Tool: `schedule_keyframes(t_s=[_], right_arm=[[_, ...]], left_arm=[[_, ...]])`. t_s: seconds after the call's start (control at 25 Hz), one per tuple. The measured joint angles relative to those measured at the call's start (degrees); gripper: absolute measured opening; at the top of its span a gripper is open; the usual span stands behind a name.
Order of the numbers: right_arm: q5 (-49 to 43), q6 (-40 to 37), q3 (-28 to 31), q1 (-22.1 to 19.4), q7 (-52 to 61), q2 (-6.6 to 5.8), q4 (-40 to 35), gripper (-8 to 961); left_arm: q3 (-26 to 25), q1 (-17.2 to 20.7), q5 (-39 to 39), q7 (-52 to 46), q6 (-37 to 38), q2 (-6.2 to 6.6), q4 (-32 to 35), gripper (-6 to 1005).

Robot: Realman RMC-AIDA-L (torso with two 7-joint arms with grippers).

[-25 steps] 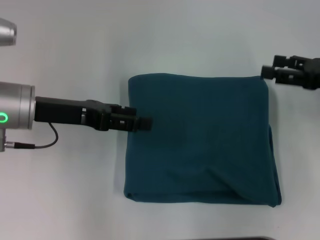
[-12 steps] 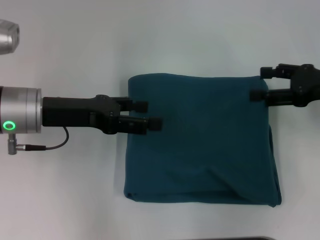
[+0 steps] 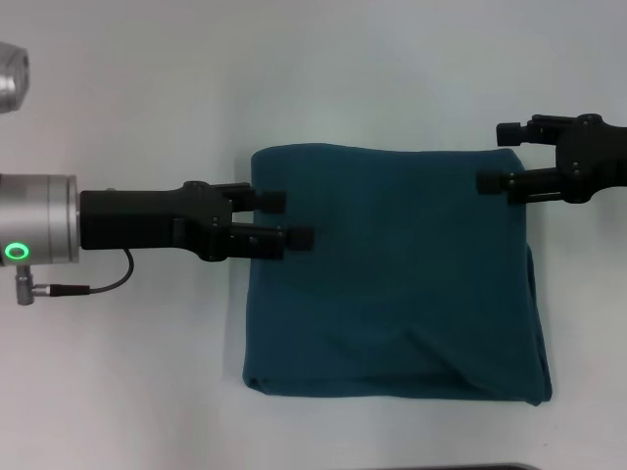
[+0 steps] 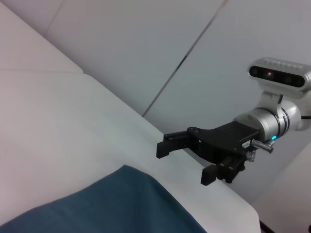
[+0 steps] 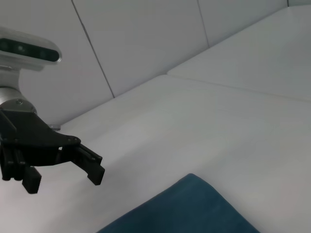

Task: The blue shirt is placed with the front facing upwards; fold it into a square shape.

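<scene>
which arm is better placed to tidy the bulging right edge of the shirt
Right, probably. The right gripper, open, is at the shirt's far right corner, on the side where the under layer sticks out. The left gripper, open, is over the opposite edge.

The desk (image 3: 137, 392) presents a plain white, matte surface. One item lies directly on it: the blue shirt (image 3: 392, 284), folded into a near-square, flat against the surface right of centre, with its front edge close to the near side. The front right corner shows slight layered overhang.
</scene>
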Motion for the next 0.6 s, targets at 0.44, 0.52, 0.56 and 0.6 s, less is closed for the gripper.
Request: schedule_keyframes(t_s=[0.44, 0.52, 0.56, 0.6], right_arm=[[0.1, -0.3, 0.0, -0.9, 0.2, 0.69, 0.0, 931], [0.0, -0.4, -0.3, -0.8, 0.2, 0.66, 0.0, 931], [0.0, -0.5, -0.4, -0.7, 0.2, 0.59, 0.1, 931], [-0.1, -0.6, -0.5, -0.6, 0.2, 0.53, 0.3, 931]], left_arm=[[0.0, 0.9, -1.9, 0.6, -0.4, -0.12, 1.8, 884], [0.0, 0.9, -1.9, 0.6, -0.4, -0.11, 2.1, 884], [0.0, 0.9, -1.9, 0.6, -0.4, -0.11, 2.1, 884], [0.1, 0.9, -1.9, 0.6, -0.4, -0.1, 2.1, 884]])
